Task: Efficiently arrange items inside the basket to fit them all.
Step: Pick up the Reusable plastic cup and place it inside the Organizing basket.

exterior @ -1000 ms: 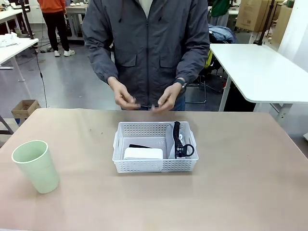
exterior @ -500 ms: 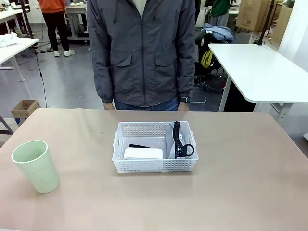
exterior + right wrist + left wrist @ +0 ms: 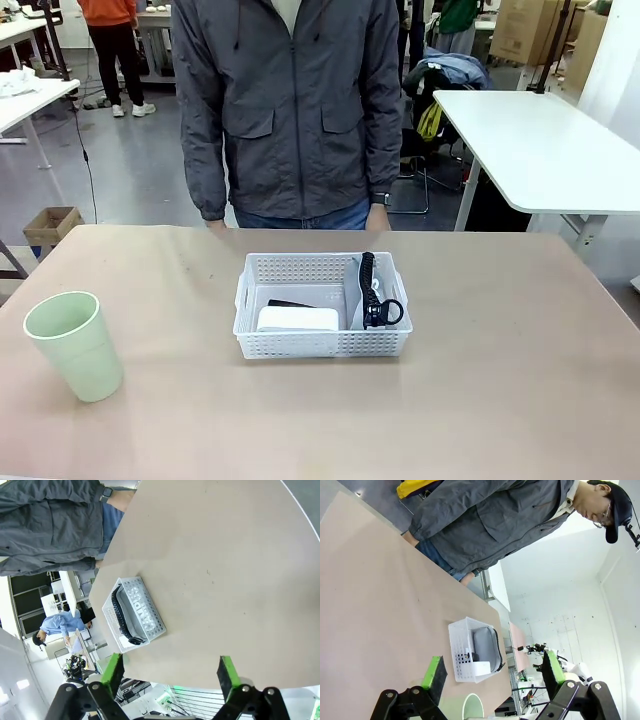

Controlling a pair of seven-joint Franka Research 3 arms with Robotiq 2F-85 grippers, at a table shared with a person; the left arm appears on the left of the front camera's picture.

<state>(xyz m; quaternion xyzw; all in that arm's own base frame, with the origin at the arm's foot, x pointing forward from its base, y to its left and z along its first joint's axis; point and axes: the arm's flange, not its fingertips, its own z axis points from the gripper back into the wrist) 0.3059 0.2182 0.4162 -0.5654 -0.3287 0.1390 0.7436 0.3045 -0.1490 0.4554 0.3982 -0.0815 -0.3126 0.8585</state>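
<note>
Front view has the worktop (image 3: 500, 400), a person (image 3: 290, 100) at its far edge, the basket (image 3: 322, 345) at the middle, the cup (image 3: 74, 345) upright well left of it, and in the basket the pouch (image 3: 357, 290) on edge at the right wall, the white device (image 3: 298, 319) at the near wall, the stapler (image 3: 290, 303) just behind. Wrist views add the left end effector (image 3: 492, 670) and right end effector (image 3: 171, 672), both spread wide, holding nothing.

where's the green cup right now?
Front view: the pale green cup stands upright on the table at the robot's left, outside and well apart from the white basket at the middle.
</note>
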